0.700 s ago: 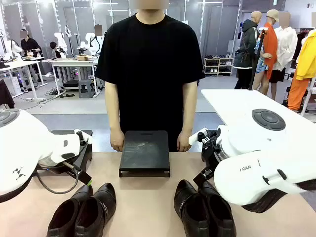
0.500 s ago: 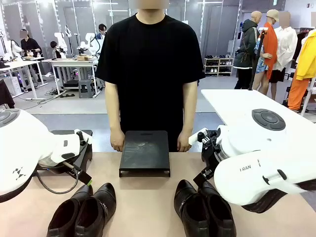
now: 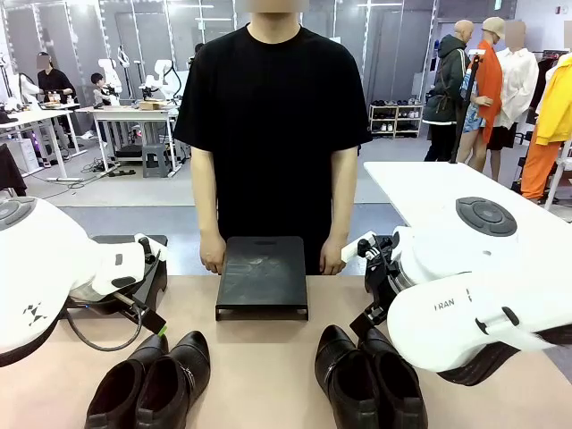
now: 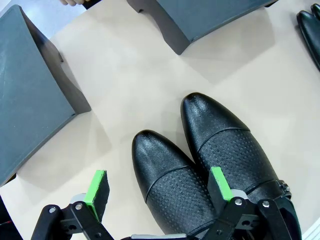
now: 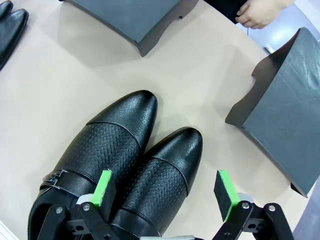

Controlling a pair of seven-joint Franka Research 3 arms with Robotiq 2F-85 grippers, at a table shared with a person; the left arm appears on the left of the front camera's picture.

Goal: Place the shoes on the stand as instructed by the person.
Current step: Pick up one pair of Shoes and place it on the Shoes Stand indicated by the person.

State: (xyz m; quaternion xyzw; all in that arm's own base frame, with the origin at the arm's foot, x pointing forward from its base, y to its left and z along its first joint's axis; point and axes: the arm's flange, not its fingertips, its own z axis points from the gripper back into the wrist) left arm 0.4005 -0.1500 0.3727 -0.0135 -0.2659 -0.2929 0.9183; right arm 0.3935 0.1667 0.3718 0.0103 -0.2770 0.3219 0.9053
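Shoes: two pairs of glossy black dress shoes, toes toward the far edge. The left pair [image 3: 152, 386] sits by the near-left corner of the worktop [image 3: 259, 353]. The right pair [image 3: 366, 380] sits at the near edge, right of the middle. In each pair the two shoes touch side by side.
Feel: stiff leather with some weight, I'd judge. The polished toe caps look slippery, the punched band behind them less so.
Where to take hold: across the punched middle of one shoe, or by its side wall at the opening, not on the toe. The partner shoe leaves no gap for a finger on the inner side.
Left gripper [image 4: 159, 189]: jaws wide, holding nothing, poised above the left pair.
Right gripper [image 5: 166, 190]: jaws wide, holding nothing, poised above the right pair.
Stands: the middle stand [image 3: 262, 273] at the far edge has a bare top. The left side stand [image 4: 30, 95] and the right side stand [image 5: 285, 110] look bare too.
Inside the shoes: the openings lie under the grippers; probably nothing in them, but I cannot tell.
Person [image 3: 273, 116]: at the far edge, one hand either side of the middle stand.
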